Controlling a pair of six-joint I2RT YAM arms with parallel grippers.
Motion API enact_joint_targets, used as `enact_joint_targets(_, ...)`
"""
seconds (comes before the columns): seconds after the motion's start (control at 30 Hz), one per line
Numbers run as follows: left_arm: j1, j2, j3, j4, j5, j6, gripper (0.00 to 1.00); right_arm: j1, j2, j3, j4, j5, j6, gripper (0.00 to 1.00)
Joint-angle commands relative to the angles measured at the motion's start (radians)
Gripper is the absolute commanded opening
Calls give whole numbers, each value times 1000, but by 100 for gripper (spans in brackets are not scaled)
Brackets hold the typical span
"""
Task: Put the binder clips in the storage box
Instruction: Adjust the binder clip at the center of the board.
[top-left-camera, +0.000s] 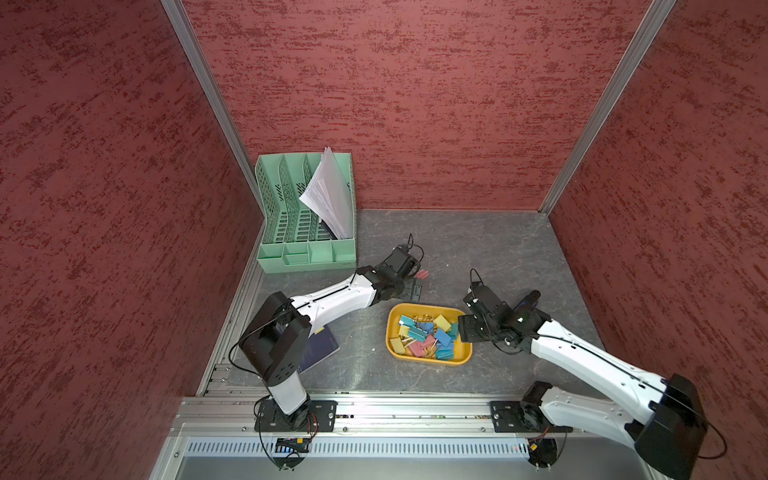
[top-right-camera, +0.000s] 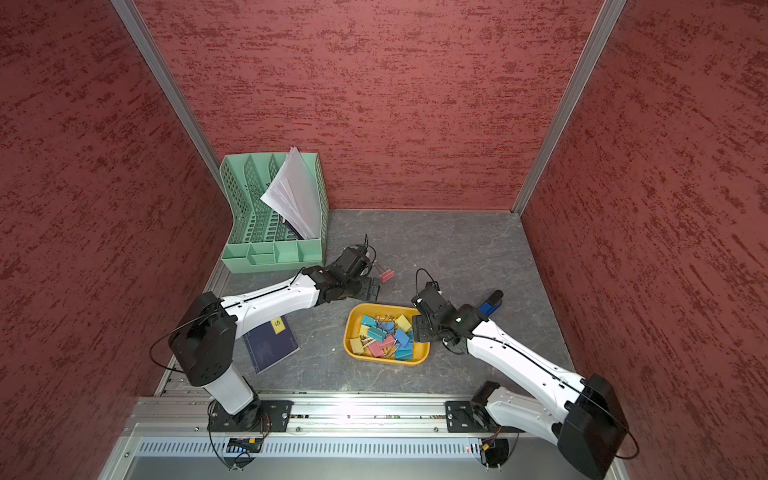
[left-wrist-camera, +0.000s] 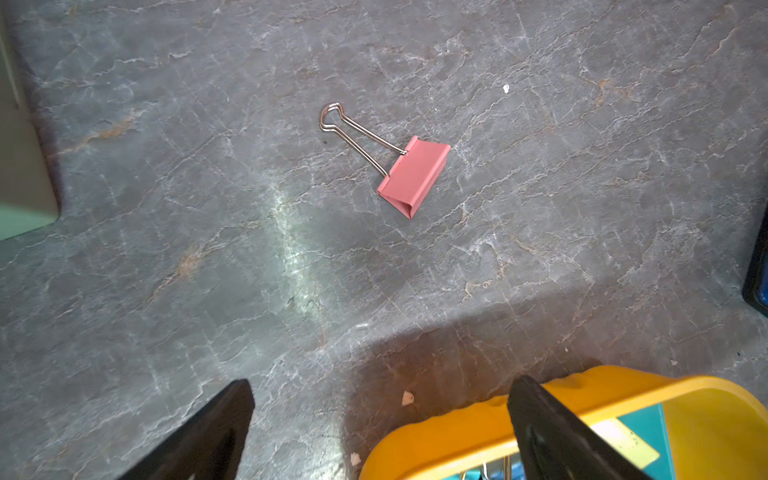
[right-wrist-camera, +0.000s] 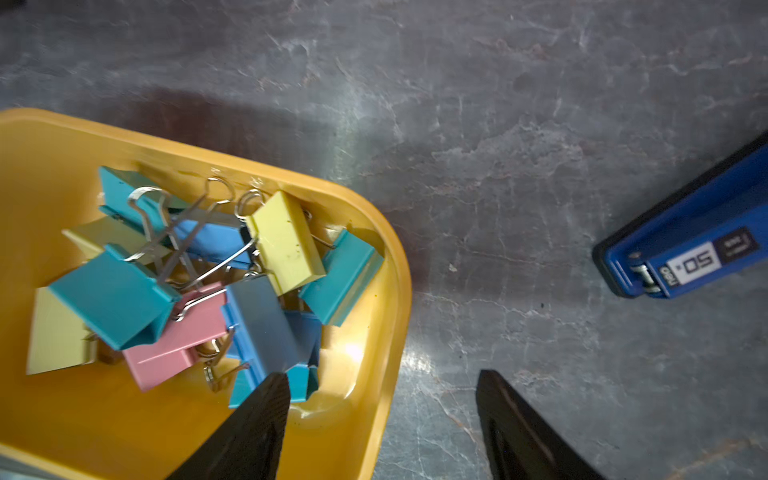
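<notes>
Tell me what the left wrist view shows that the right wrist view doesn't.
Left wrist only: one pink binder clip with silver wire handles, loose on the grey table. Right wrist only: the full heap of coloured binder clips and the label on the blue-and-black stapler. Both: the yellow-orange plastic storage box, plus the open left gripper or right gripper.

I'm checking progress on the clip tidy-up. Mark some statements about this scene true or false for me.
1. A pink binder clip lies on the table, outside the storage box. True.
2. The left tool is shut on that clip. False: it stands open, apart from the clip.
3. The stapler lies inside the storage box. False: it lies on the table, apart from the box.
4. The right tool is open and holds nothing. True.
</notes>
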Motion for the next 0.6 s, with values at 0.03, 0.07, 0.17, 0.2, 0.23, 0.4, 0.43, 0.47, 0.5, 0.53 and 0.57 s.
enact_joint_targets(0.03, 21, 66, 64, 31, 52, 18, 100, -13, 24, -51, 34, 27, 52, 72)
enact_joint_targets(0.07, 22, 80, 75, 33, 60, 20, 100, -13, 27, -56, 47, 22, 55, 70)
enact_joint_targets(0.17, 22, 130, 128, 27, 82, 33, 99, -17, 42, -70, 80, 20, 51, 62)
enact_joint_targets(0.2, 24, 151, 146, 21, 85, 38, 98, -20, 51, -74, 89, 14, 48, 58)
enact_joint_targets(0.23, 24, 172, 170, 10, 74, 41, 96, -21, 61, -75, 98, 7, 45, 55)
enact_joint_targets(0.4, 25, 257, 231, 41, 73, 152, 92, -22, 80, -76, 121, -11, 36, 49)
enact_joint_targets(0.43, 30, 279, 249, 33, 72, 169, 93, -22, 78, -76, 119, -12, 34, 49)
enact_joint_targets(0.47, 37, 298, 272, 10, 75, 165, 93, -22, 75, -75, 116, -10, 33, 49)
enact_joint_targets(0.5, 49, 324, 305, -20, 89, 146, 93, -21, 70, -73, 111, -9, 31, 49)
enact_joint_targets(0.53, 55, 341, 328, -32, 105, 130, 93, -23, 64, -73, 109, -8, 28, 49)
enact_joint_targets(0.57, 56, 347, 337, -28, 108, 123, 93, -22, 60, -73, 108, -8, 25, 49)
